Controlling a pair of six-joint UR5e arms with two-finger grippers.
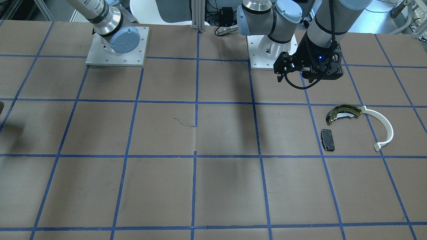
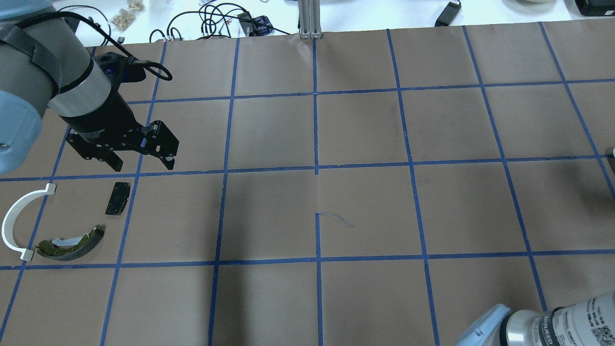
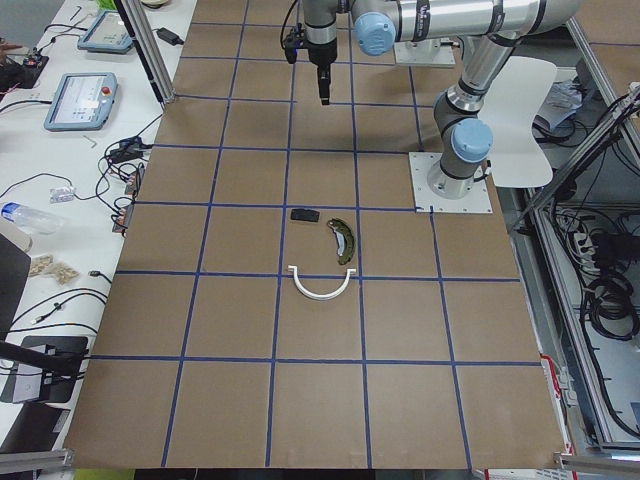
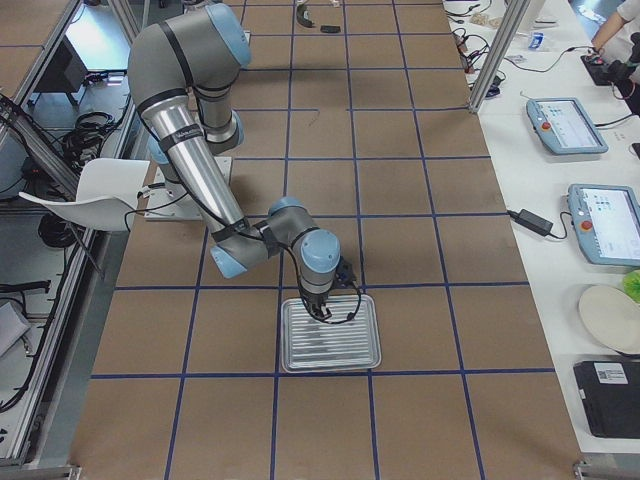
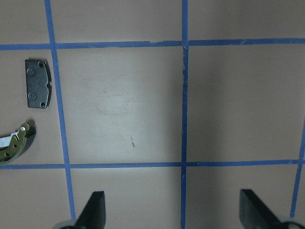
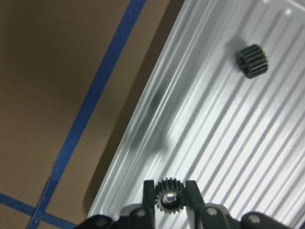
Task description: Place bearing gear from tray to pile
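the right gripper (image 6: 170,192) is closed on the bearing gear (image 6: 167,198), one finger (image 6: 149,195) on each side of its toothed rim. the gear is small and black, with its flat face and pale centre bore turned toward the wrist camera, so its axis runs along the fingers. the gripper hangs over the near left part of the ribbed metal tray (image 6: 214,133), close to its rim. a second gear (image 6: 251,60) lies on the ribs farther in, showing its toothed side. in the right side view this arm bends down over the tray (image 4: 330,362), which sits on the table at the robot's right end.

the left gripper (image 2: 142,163) is wide open and holds nothing; its fingertips (image 5: 95,210) stand far apart above bare table (image 2: 365,211), brown paper with a blue tape grid.

the pile lies just beside it, at the table's left end:
- black brake pad (image 2: 117,198), long axis running away from the robot
- olive-gold brake shoe (image 2: 72,242), its curve bulging toward the robot
- white arc strip (image 2: 14,221), one end next to the shoe

the print on the arm sleeves is too small to read.
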